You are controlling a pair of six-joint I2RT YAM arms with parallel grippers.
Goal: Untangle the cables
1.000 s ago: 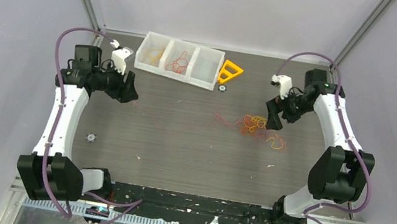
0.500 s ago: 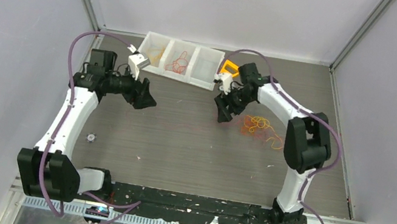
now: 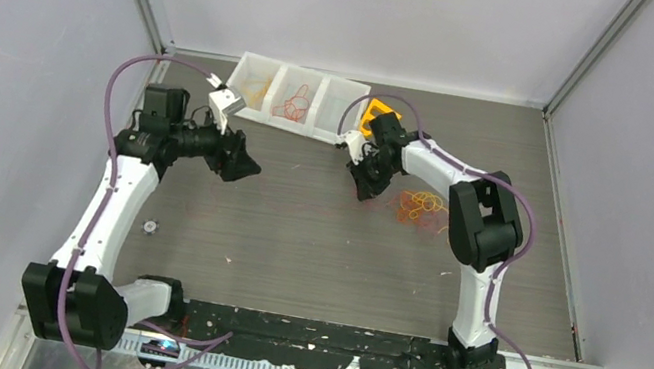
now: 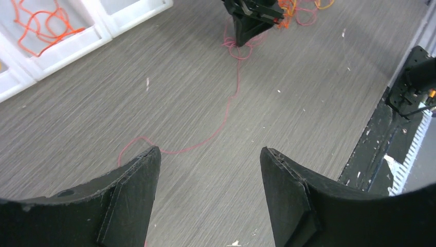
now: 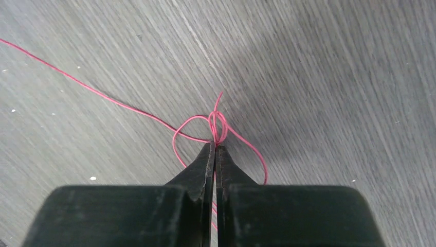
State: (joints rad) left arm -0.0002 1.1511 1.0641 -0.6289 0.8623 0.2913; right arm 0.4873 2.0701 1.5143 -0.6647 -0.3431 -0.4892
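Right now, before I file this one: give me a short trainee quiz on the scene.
1. True or false: the left gripper is shut on the red wire.
2. How many compartments has the white bin?
3. The right gripper pinches: A the bin, B the red wire, C nothing.
Key: 1 false, its jaws stand open and empty. 2 three. 3 B, shut on the wire at its small loop.
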